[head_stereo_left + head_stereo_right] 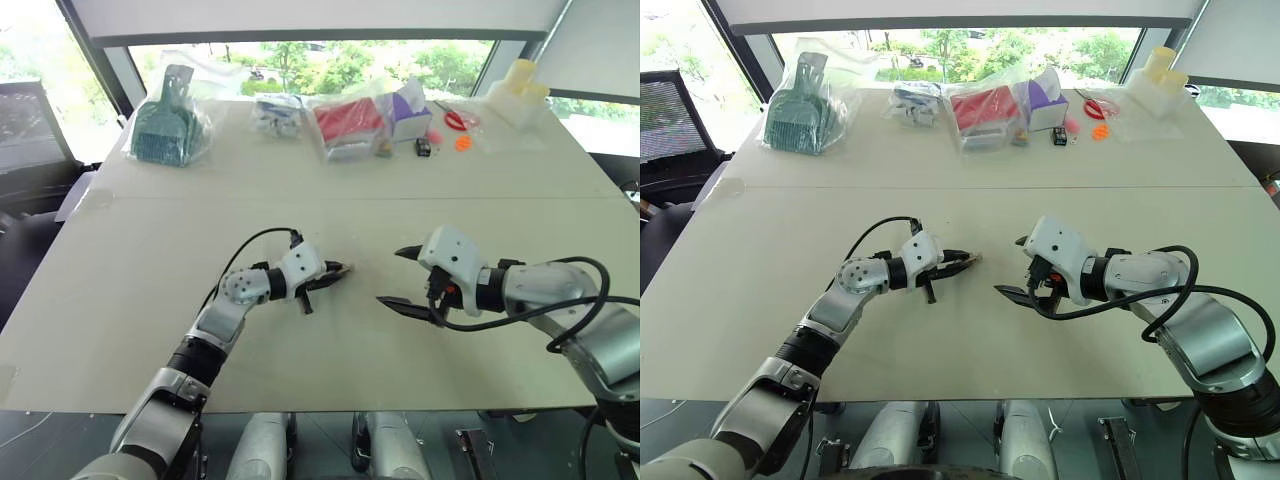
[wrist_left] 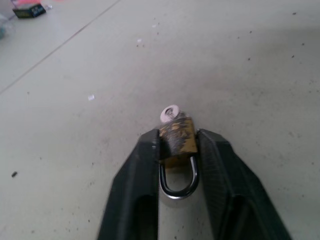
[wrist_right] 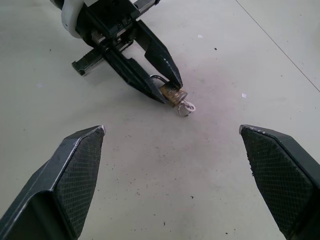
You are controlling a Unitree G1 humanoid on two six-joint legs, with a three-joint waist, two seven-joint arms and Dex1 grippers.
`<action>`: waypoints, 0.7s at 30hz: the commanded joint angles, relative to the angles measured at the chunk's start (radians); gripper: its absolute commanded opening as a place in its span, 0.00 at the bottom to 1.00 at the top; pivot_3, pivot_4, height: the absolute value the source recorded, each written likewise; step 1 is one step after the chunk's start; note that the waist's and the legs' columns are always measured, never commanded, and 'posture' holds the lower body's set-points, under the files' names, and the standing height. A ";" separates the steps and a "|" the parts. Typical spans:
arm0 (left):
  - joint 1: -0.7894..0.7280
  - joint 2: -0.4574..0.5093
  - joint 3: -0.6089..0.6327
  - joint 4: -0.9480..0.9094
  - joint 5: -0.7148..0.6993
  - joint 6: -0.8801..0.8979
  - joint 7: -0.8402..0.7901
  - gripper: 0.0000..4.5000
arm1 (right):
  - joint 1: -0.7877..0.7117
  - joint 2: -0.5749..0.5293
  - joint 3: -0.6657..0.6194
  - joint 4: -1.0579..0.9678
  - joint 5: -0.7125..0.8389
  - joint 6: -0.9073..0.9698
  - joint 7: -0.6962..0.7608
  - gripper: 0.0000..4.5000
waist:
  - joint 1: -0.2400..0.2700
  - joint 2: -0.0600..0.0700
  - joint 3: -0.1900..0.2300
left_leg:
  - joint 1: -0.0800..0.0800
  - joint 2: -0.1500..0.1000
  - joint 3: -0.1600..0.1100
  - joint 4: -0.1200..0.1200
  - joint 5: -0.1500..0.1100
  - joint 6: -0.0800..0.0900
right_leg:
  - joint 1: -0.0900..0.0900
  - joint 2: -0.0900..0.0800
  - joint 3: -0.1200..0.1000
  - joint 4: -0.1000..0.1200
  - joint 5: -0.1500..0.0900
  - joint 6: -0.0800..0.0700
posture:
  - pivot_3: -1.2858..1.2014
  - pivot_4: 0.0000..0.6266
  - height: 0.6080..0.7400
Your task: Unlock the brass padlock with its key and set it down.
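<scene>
My left gripper (image 2: 178,136) is shut on the brass padlock (image 2: 178,141), with a black finger on each side of its dull yellow body. The thin silvery shackle loop (image 2: 176,186) points back between the fingers. A small silvery key (image 2: 169,114) sticks out of the padlock's far end. The right wrist view shows the padlock (image 3: 172,95) held just above the pale table (image 1: 150,250), the key (image 3: 187,107) close to the surface. My right gripper (image 1: 392,277) stands open a short way to the right of it, its fingers wide apart and nothing between them.
Bagged goods line the table's far edge: a green brush set (image 1: 165,125), a red pack (image 1: 350,125), a purple box (image 1: 408,115) and red scissors (image 1: 455,120). A small dark item (image 1: 423,147) and a white plastic piece (image 1: 520,90) lie there too.
</scene>
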 commanded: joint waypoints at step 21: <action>0.003 0.173 0.098 -0.131 -0.158 0.219 -0.249 0.38 | -0.075 0.078 0.056 0.006 -0.068 -0.052 -0.008 1.00 | -0.002 0.001 0.001 | -0.007 0.002 0.002 0.000 0.000 0.000 | -0.007 0.001 0.000 -0.001 0.000 0.000 | 0.52 0.24 1.00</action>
